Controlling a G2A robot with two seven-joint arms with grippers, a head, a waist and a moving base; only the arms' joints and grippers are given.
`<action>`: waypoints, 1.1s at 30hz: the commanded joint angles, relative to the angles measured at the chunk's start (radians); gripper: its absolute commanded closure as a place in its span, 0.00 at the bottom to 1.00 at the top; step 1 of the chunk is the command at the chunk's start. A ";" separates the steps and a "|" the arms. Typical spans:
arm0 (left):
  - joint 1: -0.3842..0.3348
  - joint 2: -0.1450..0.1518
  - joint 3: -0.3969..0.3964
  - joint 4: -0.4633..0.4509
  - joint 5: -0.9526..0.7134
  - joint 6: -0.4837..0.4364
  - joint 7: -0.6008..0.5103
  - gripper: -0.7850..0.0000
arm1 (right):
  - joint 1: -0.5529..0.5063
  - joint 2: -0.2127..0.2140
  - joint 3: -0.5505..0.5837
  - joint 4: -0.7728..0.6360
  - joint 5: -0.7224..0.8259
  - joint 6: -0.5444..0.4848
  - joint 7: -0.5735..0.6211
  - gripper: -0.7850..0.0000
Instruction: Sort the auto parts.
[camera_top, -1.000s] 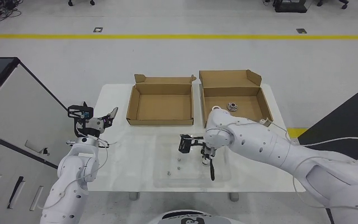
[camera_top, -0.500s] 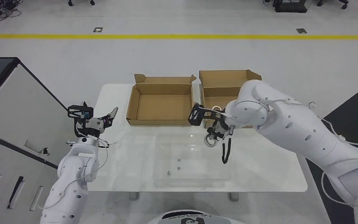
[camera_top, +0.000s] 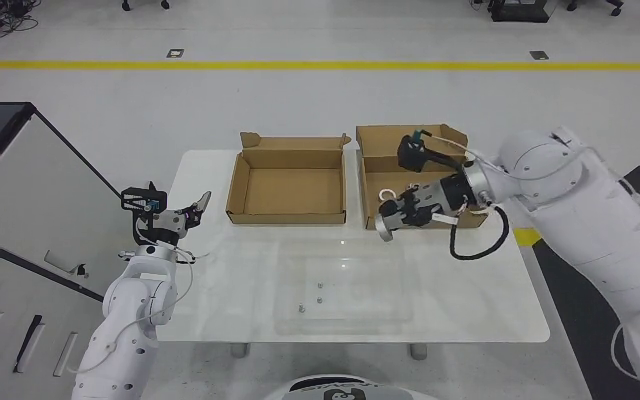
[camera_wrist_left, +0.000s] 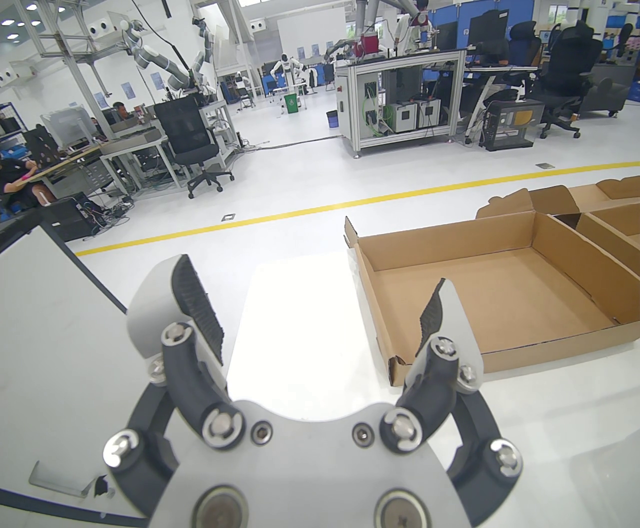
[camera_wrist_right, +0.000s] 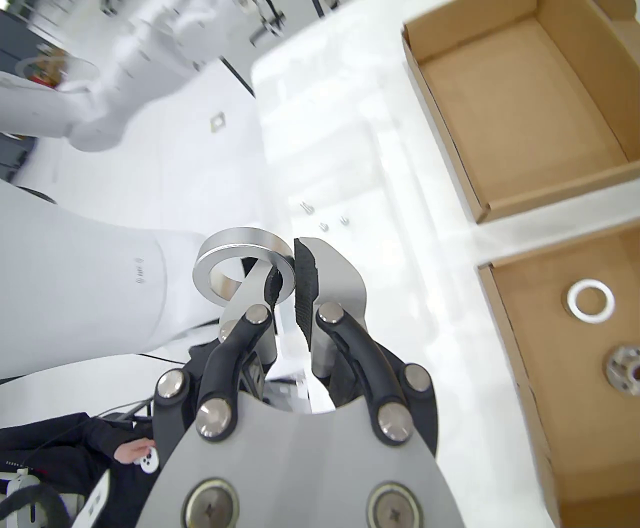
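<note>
A: Top view: right gripper (camera_top: 386, 222) sits at the near left corner of the right-hand brown cardboard box (camera_top: 412, 134), roughly over its front wall. The left gripper (camera_top: 195, 208) hangs at the left edge of the white table (camera_top: 470, 300), well apart from both boxes.

B: Left wrist view: jaws apart, nothing between them. The empty left-hand cardboard box (camera_wrist_left: 500, 357) is just ahead.

A: Right wrist view: jaws clamped on the rim of a flat silver metal ring (camera_wrist_right: 235, 241), held out past the box wall. On the box floor lie a white washer (camera_wrist_right: 591, 301) and a grey flanged nut (camera_wrist_right: 625, 371).

B: The ring likely joins them. The right arm is nearer and there's open floor beside the washer, but the wall must be cleared first.
</note>
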 joint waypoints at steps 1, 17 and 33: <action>0.000 0.000 0.000 0.000 0.000 0.000 0.000 0.00 | -0.019 0.010 0.001 0.002 0.085 -0.048 -0.048 1.00; 0.000 0.000 0.000 0.000 0.000 0.000 0.000 0.00 | -0.054 0.063 -0.063 -0.045 0.324 -0.355 -0.354 1.00; 0.000 0.000 0.000 0.000 0.000 0.000 0.000 0.00 | -0.054 0.063 -0.063 -0.045 0.324 -0.355 -0.354 1.00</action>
